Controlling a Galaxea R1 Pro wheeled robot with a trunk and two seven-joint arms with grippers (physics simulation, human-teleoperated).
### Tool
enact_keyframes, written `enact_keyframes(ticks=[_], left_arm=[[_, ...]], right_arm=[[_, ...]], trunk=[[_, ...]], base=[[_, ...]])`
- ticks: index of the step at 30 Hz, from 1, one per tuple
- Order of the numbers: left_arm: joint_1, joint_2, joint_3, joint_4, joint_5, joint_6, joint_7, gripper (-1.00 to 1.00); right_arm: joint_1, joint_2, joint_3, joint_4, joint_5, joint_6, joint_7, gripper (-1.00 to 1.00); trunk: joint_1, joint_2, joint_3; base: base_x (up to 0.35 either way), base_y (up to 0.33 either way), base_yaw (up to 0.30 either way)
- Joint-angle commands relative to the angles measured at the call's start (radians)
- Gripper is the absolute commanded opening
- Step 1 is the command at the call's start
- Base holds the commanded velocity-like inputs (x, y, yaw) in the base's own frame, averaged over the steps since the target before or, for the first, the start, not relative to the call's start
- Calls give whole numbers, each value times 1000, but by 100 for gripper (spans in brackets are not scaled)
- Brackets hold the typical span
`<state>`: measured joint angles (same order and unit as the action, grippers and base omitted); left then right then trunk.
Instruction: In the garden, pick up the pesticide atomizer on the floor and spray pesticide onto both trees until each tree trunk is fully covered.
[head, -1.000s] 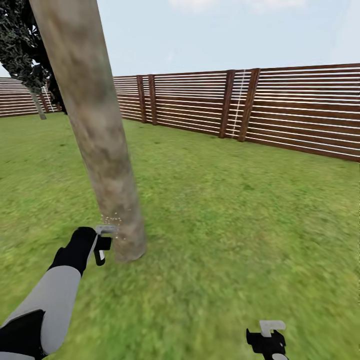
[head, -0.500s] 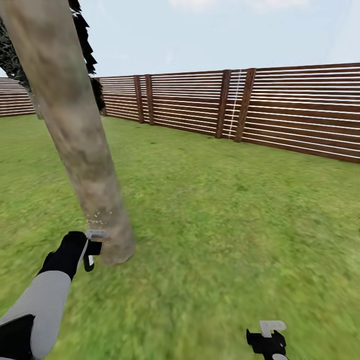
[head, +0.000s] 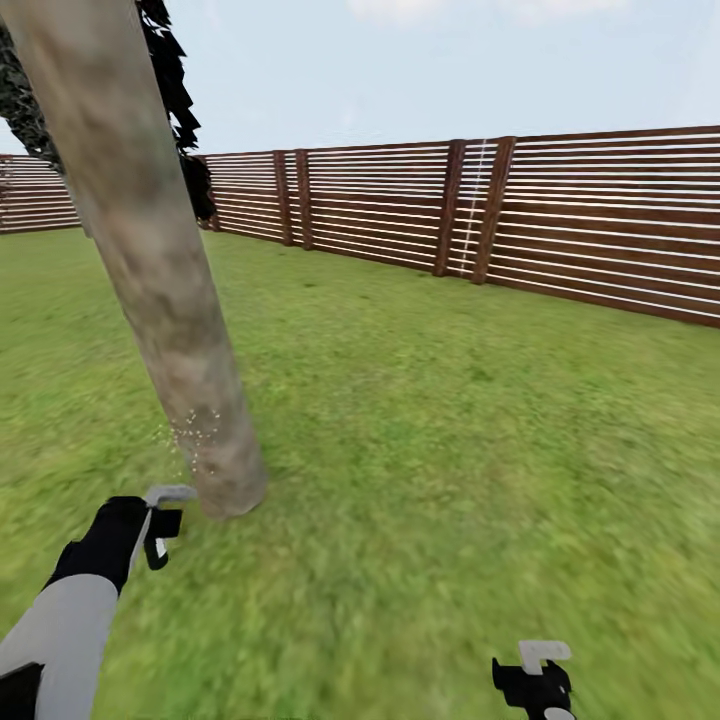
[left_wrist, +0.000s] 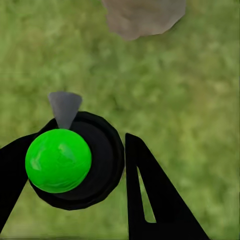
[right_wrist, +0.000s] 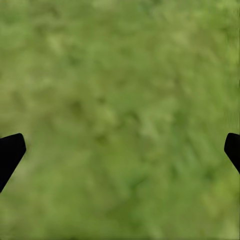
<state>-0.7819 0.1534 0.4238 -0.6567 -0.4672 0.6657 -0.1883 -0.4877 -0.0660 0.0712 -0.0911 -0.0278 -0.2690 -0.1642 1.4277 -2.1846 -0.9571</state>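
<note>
A thick, pale mottled tree trunk (head: 165, 300) leans across the left of the head view, and its base (left_wrist: 142, 17) meets the lawn. My left gripper (head: 155, 525) hangs just short of that base, shut on the pesticide atomizer (head: 168, 494). In the left wrist view the atomizer (left_wrist: 102, 160) is a round black body with a bright green top and a grey nozzle (left_wrist: 65, 107) aimed at the trunk. Fine pale spray specks (head: 195, 435) float at the lower trunk. My right gripper (head: 540, 672) hovers low over the grass, fingertips (right_wrist: 10, 152) wide apart, open and holding nothing.
A brown slatted fence (head: 480, 215) runs along the back and right. A dark jagged-leaved tree (head: 175, 90) stands behind the trunk. Green lawn (head: 450, 450) spreads around the trunk on all sides.
The view shifted, so the trunk sits further left. My left gripper with the atomizer has dropped and drawn back from the trunk base. Spray specks still hang at the lower trunk.
</note>
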Motion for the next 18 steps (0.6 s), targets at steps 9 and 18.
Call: enact_keyframes(ticks=[9,18], left_arm=[[1,-114,7,-1,-7,-3,99,-100],[9,-116,7,71,-8,-82,132,-100]], right_arm=[[0,0,8,1,-3,-1,-4,100],[0,0,8,1,-3,-1,-4,100]], trunk=[[0,0,-1],[0,0,-1]], base=[[39,-27,179],[153,-225,1]])
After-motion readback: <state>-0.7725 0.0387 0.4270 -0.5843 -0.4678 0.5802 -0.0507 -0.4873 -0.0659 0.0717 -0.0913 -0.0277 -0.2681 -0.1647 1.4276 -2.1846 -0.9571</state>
